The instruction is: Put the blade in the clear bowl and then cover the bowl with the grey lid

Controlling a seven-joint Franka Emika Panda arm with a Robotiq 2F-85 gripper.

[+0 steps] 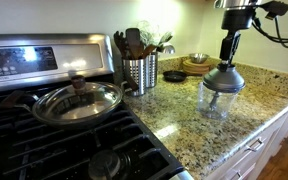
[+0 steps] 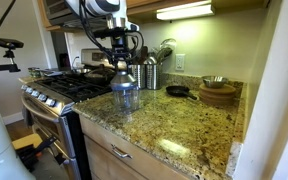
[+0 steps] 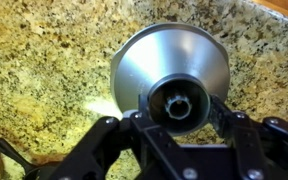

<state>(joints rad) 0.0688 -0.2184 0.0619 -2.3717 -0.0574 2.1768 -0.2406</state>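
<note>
Warm under-cabinet light (image 2: 184,12), glare on granite counter (image 2: 172,148), soft frames

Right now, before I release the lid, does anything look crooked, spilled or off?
The lid looks out of line. The grey lid sits off-centre but about level over the clear bowl, jaws closed on its knob. No spill shows on the granite counter. Whether the lid is fully seated I cannot tell.

Gripper (image 3: 181,108) vertical, jaws snug on grey lid (image 3: 144,60)
</note>
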